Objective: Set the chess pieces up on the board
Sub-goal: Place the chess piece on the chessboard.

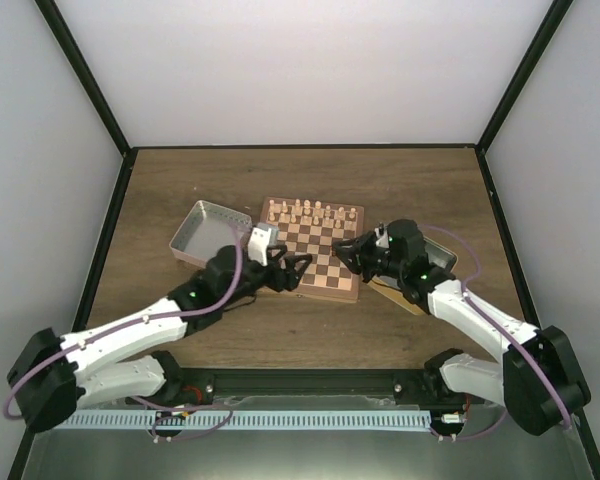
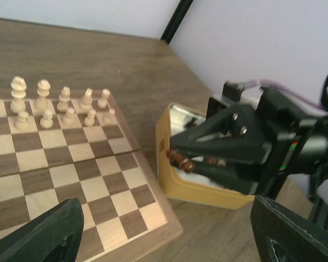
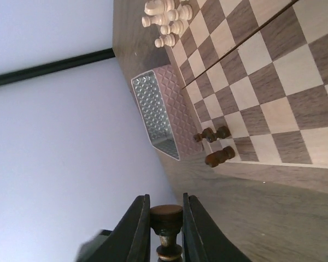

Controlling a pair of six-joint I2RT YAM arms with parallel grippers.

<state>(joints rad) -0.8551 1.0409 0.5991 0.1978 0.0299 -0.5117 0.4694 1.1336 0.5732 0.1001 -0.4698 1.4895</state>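
Observation:
The board [image 1: 315, 262] lies mid-table, with cream chessmen [image 1: 310, 212] lined up along its far side. My right gripper [image 3: 165, 204] is shut on a dark brown chess piece [image 3: 167, 218], held on its side above the board's right part. The left wrist view shows that same piece [image 2: 180, 160] between the right arm's fingers. Three more dark chess pieces [image 3: 214, 144] stand on squares at the board's near left corner. My left gripper [image 2: 167, 240] hovers open over the board's near part, nothing between its fingers [image 2: 49, 234].
A patterned metal tin [image 1: 208, 232] sits left of the board. Another tin with a yellow-tan wall [image 2: 199, 188] lies right of the board, under the right arm [image 1: 460, 305]. Black frame posts [image 1: 85, 75] border the table.

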